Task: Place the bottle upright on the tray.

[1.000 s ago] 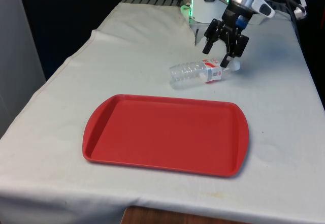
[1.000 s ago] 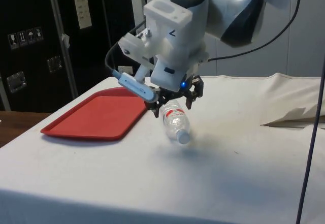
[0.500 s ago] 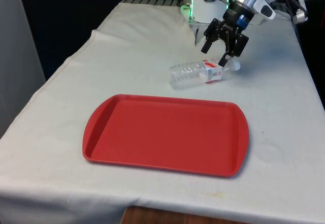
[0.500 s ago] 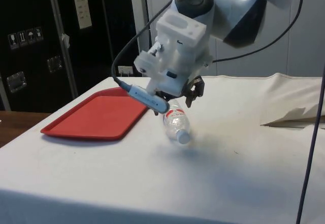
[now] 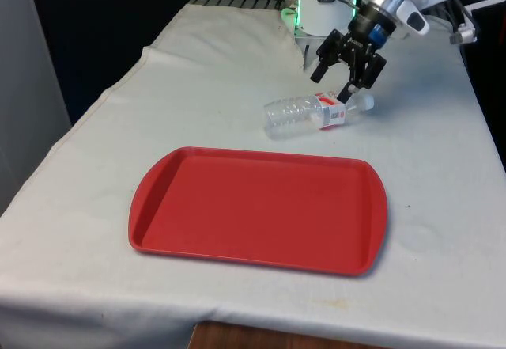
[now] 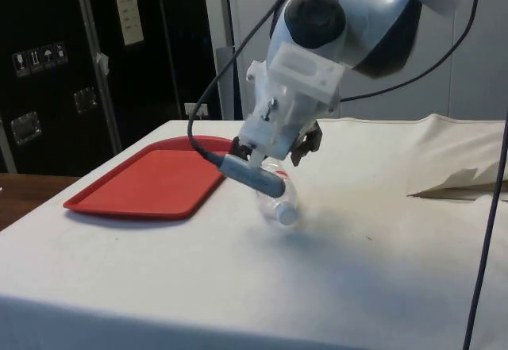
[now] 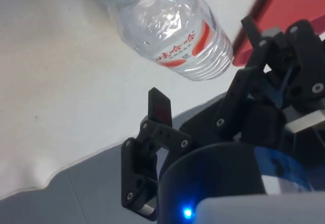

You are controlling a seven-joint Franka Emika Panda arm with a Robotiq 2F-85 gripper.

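One clear plastic bottle [image 5: 312,114] lies on its side on the white cloth [image 5: 198,80], just beyond the flat red plastic tray [image 5: 258,209]. Its white label [image 7: 180,43] carries red bands and small red writing I cannot read. Above its capped end, the black gripper [image 5: 346,70] hangs spread, holding nothing. Dark cabinets [image 6: 79,56] stand behind.

A clear plastic water bottle [image 5: 315,114] with red-and-white label lies on its side just beyond the empty red tray [image 5: 257,210], mid-bench.
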